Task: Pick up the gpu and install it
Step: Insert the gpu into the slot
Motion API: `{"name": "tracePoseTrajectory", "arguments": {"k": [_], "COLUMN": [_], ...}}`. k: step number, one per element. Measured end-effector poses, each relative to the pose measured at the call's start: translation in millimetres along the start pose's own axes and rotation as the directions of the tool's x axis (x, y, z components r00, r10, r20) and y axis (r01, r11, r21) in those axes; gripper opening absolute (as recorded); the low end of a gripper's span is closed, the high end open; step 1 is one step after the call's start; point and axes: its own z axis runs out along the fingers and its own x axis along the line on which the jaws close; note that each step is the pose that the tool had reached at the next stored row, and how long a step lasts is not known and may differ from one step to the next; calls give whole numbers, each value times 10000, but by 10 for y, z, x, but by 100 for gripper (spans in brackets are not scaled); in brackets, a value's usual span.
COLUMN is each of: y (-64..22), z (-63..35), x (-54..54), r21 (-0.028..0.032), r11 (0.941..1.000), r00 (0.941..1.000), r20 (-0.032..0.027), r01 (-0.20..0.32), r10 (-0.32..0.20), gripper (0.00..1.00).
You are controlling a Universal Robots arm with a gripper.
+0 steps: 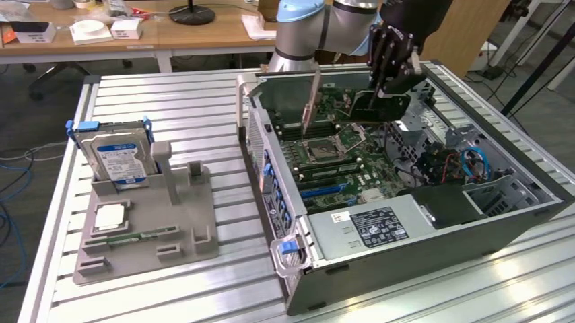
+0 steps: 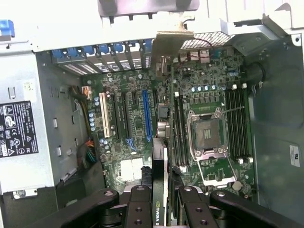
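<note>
Closest to me are the black jointed fingers [image 2: 138,209] of my gripper [image 2: 160,190], squeezed tight on the gpu [image 2: 160,211], a thin flat dark card. It stands on its edge above the green motherboard [image 2: 137,90] inside the open grey metal computer case [image 1: 431,249]. Whether it touches the board, I cannot tell. Well apart, on the exterior view's left, a silver hard drive with a blue label [image 1: 117,158] stands upright.

Robotics laboratory: over a slotted aluminium bench [image 1: 180,94], a robot arm's [image 1: 314,27] end effector [image 1: 384,95] holds a gpu [image 2: 159,190] inside an opened computer case [image 1: 508,215]; cluttered wooden desks [image 1: 108,47] stand at 11 o'clock.
</note>
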Motion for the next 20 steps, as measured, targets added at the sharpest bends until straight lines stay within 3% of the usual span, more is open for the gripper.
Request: {"name": "tracePoseTrajectory", "arguments": {"k": [20], "y": [0], "z": [0], "x": [0], "r21": [-6], "r11": [9998], "r00": [9998], "r20": [-5], "r01": [217], "r10": [-217], "gripper": [26]}}
